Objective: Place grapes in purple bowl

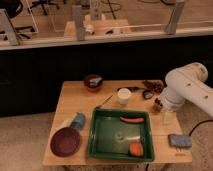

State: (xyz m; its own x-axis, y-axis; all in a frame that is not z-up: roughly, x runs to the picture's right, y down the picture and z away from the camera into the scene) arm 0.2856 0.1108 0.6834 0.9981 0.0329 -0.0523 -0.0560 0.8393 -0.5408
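End effector (159, 104) released, empty, apparently poised just beside the grapes (153, 85) for pickup; purple bowl (65, 141) well apart from it.

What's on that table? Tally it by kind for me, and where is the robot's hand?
Bowls: 2, purple bowl, reddish-brown bowl
Cups: 2, white cup, clear cup
Trays: 1, green tray
Food: 3, grapes, long orange piece, round orange piece
Other: 5, blue sponge, black looped object, unidentified blue object, thin stick, small jar
Total: 13
The hand hangs over the table's right edge.
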